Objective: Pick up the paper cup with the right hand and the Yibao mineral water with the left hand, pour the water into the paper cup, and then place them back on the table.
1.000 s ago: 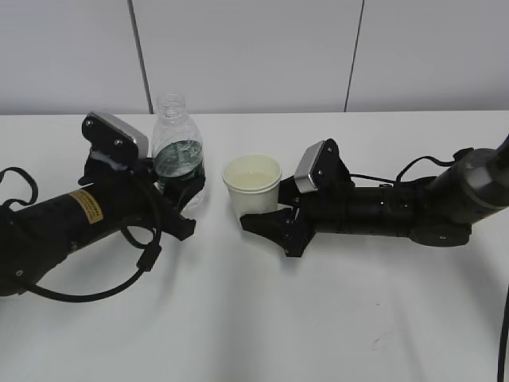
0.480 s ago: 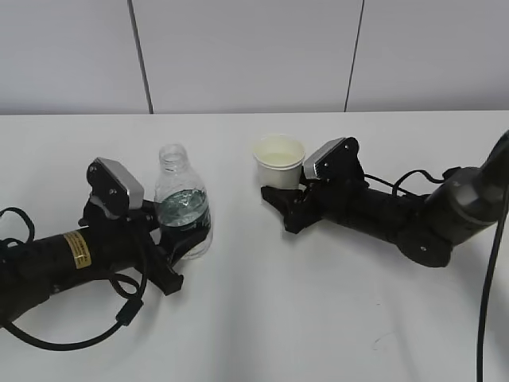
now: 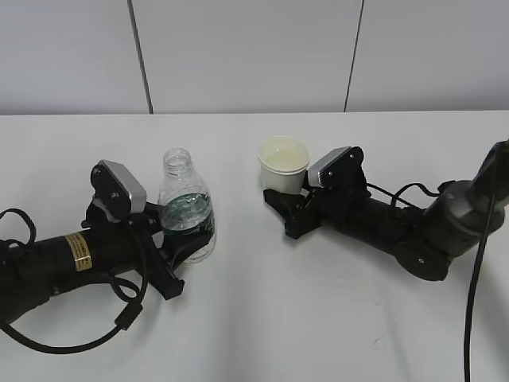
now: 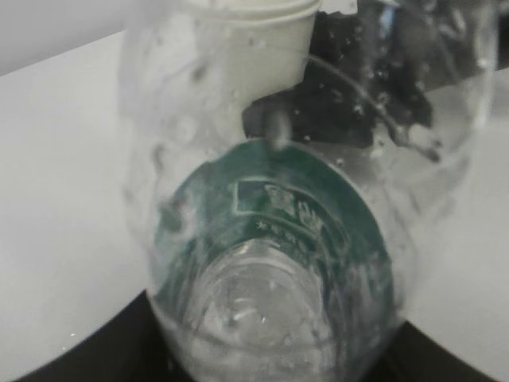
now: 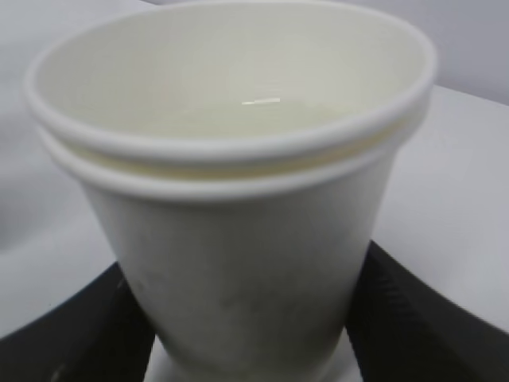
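Bottle (image 3: 185, 208) upright on white tabletop (image 3: 262, 318), clamped by left end effector (image 3: 176, 248). Cup (image 3: 284, 163) with water, upright, well apart, clamped by right end effector (image 3: 282, 208). Best released gently once both bases sit flat, then backed away level.

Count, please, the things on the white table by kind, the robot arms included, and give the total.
Paper cups: 1, the paper cup, upright, with water inside.
Plastic bottles: 1, the Yibao mineral water, upright, no cap.
Robot arms: 2, the left hand with the yellow sticker, the right hand without.
Total: 4.
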Tool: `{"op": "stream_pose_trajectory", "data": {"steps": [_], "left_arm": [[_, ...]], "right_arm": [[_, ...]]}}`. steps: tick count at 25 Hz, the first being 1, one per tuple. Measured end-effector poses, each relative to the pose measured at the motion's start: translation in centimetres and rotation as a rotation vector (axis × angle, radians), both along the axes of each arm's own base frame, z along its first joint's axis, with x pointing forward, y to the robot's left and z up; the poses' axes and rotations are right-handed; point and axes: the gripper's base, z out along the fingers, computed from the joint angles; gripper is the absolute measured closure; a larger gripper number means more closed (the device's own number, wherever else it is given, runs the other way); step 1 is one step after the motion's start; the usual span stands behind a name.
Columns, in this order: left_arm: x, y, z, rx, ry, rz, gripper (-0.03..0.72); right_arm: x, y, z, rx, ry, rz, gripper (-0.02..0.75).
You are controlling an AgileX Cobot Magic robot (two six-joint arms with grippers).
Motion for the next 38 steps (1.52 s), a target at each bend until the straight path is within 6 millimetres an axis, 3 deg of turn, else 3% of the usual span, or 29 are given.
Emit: {"op": "stream_pose_trajectory", "data": {"steps": [5, 12, 20, 27, 38], "left_arm": [[0.8, 0.2, 0.3, -0.016, -0.011, 0.064, 0.345], [2.8, -0.2, -0.2, -0.023, -0.052, 0.082, 0.345], [3.4, -0.5, -1.0, -0.039, -0.057, 0.081, 0.34], [3.4, -0.5, -1.1, -0.037, -0.054, 0.081, 0.258], [3.4, -0.5, -1.2, -0.044, -0.033, 0.087, 0.249]], "right_arm": [[-2.4, -0.5, -1.1, -0.034, -0.001, 0.009, 0.246], [-4.2, -1.8, -0.2, -0.068, 0.016, -0.101, 0.246], [-4.1, -2.4, -0.2, -0.061, 0.027, -0.168, 0.246], [-4.1, -2.4, -0.2, -0.06, 0.029, -0.176, 0.242], [-4.0, -2.7, -0.2, -0.052, 0.029, -0.205, 0.122]]}}
